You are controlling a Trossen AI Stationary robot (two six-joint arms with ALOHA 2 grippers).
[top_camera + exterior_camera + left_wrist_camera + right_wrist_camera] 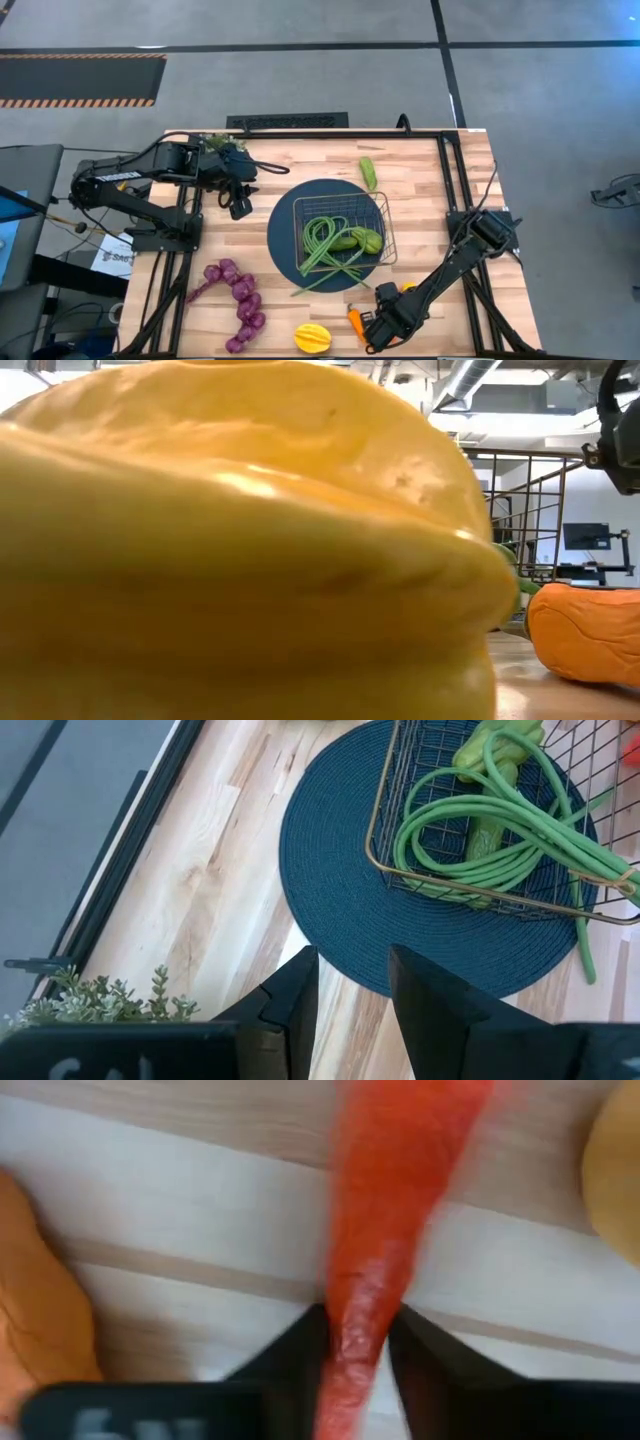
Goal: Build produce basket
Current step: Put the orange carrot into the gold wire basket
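Right hand [355, 1342] is low at the near edge of the desk [420, 170], right of centre, its two dark fingers set either side of the red chili [400, 1190]. The fingers sit against the chili's narrow end — closed onto it, by the look, though the piece lies on the wood, not lifted.

Chili: a small toy, likely light and slightly giving, smooth-skinned and tapering. A grip on the thin tip may let it swing or slide out; a hold nearer the thicker middle would be surer. An orange carrot [35, 1320] lies just beside it, and a yellow piece shows at the other edge of the right wrist view.

Basket [340, 232] sits mid-desk on the dark blue round mat [285, 240], holding the green bean bundle [480, 850] and a cucumber [366, 240]; bean ends trail over the near rim onto the mat. A second cucumber [368, 172] lies on the far side of the mat. Purple onion string [238, 300] lies near-left, and the yellow ribbed fruit [312, 338] at the near edge.

Left hand [352, 990] waits far-left beside the potted plant [100, 1000] — fingers apart, holding nothing.
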